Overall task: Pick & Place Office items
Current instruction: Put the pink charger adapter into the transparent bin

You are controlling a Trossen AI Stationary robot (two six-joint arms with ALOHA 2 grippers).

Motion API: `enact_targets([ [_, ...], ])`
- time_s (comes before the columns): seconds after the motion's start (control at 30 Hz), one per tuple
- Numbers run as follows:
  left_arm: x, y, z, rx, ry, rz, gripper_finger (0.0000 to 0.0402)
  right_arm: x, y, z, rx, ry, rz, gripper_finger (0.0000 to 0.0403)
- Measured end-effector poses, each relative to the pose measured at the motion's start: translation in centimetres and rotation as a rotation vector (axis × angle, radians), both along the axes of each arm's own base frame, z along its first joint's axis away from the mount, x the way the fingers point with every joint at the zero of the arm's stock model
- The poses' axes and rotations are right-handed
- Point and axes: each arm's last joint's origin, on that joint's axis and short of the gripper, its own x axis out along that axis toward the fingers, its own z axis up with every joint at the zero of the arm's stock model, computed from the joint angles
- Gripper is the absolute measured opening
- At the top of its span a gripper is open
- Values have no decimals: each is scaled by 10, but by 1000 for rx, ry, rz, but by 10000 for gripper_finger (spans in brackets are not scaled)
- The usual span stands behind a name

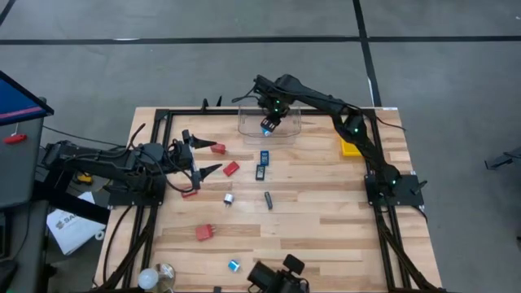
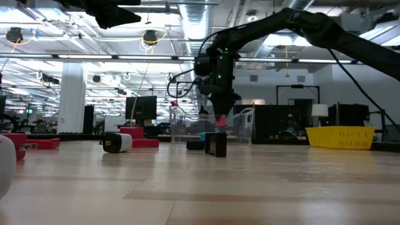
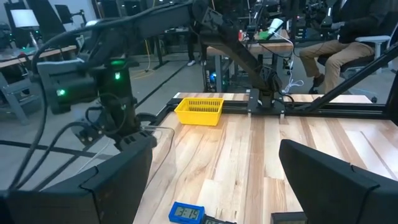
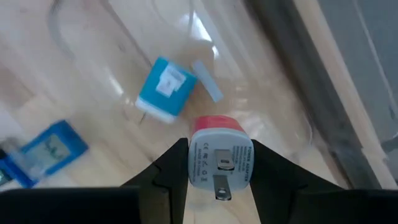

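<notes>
Left hand (image 1: pixel 198 159) hangs over the left part of the worktop (image 1: pixel 309 228) with its fingers spread apart, grasping nothing. Red blocky pieces lie close to it: one (image 1: pixel 218 149) just beyond its far finger, another (image 1: pixel 231 168) just past its fingertips, and a third (image 1: pixel 204 233) nearer the front edge. A small silver-and-dark piece (image 1: pixel 229 198) rests near the worktop's middle, with a short dark stick (image 1: pixel 268 200) just to its right. Two flat blue-black rectangles (image 1: pixel 263 163) lie end to end between the stick and the clear tub (image 1: pixel 244 124) at the far edge. A tiny blue-and-white piece (image 1: pixel 234 265) sits near the front edge. Right hand (image 4: pixel 219 167) is above the clear tub, fingers clenched on a red-and-white plug adapter (image 4: pixel 219 160), its metal prong facing the wrist camera. Inside the tub, a blue-and-white adapter (image 4: pixel 165 89) lies on the floor. A yellow tray (image 1: pixel 351 146) stands right of the tub, mostly under the right arm.
</notes>
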Motion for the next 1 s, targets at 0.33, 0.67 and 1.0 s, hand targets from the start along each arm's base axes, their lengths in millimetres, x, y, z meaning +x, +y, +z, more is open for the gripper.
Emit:
enact_targets([
  [0.33,0,0,0,11,3,1,349,0,-6,-1,9,-41,-14,127],
  [0.67,0,0,0,10,4,1,349,0,-8,-1,37,-70,-30,138],
  [1.0,0,0,0,10,4,1,349,3,-7,-1,39,-94,-28,199],
])
